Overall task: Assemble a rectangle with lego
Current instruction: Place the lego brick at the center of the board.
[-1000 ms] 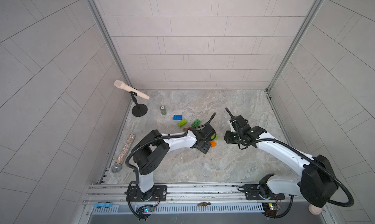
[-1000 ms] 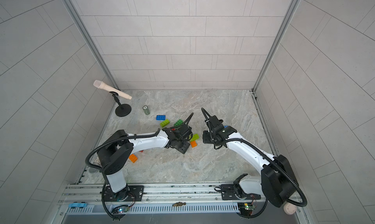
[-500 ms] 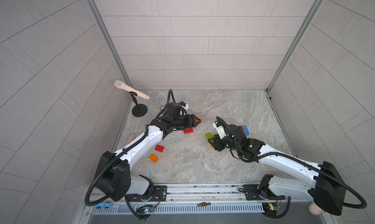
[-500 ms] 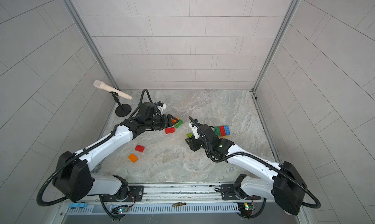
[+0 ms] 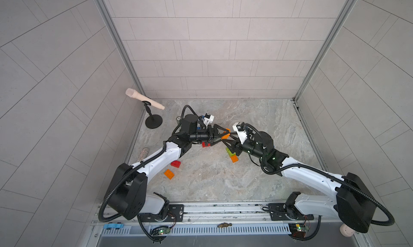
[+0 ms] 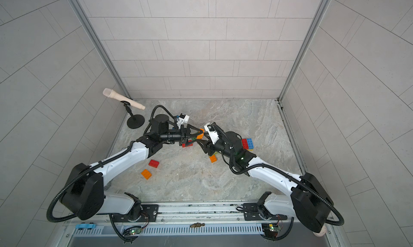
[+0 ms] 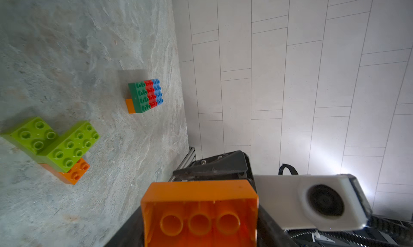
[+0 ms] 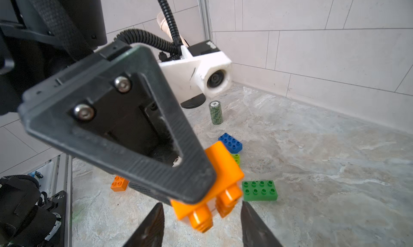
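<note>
In both top views your left tool (image 5: 225,135) (image 6: 198,135) is clamped on the orange brick (image 5: 226,133) (image 6: 201,133) and holds it above the desk (image 5: 223,185), near the middle. Your right tool (image 5: 227,138) (image 6: 202,139) faces it from the opposite side with its jaws apart around that brick. From here you cannot tell if they touch it. A red brick (image 5: 175,164) (image 6: 154,163) lies on the desk well apart, near the left arm. In a top view a block (image 6: 247,143) of joined lego lies just beside the right arm.

In the left wrist view the orange brick (image 7: 199,212) is closest to the camera and shows its hollow underside. Farther away on the desk, the block (image 7: 146,96) shows green, red and blue rows side by side. Two lime bricks (image 7: 53,143) lie touching in an L form.

In the right wrist view the left tool (image 8: 134,134) is pressed on the orange brick (image 8: 221,181). The right tool (image 8: 202,228) is open, with its fingertips (image 8: 152,225) one on each side of the studs, just beside them. Behind, on the desk (image 8: 335,167), you see a blue brick (image 8: 230,142), a green brick (image 8: 260,190) and an upright cylinder (image 8: 215,112).
</note>
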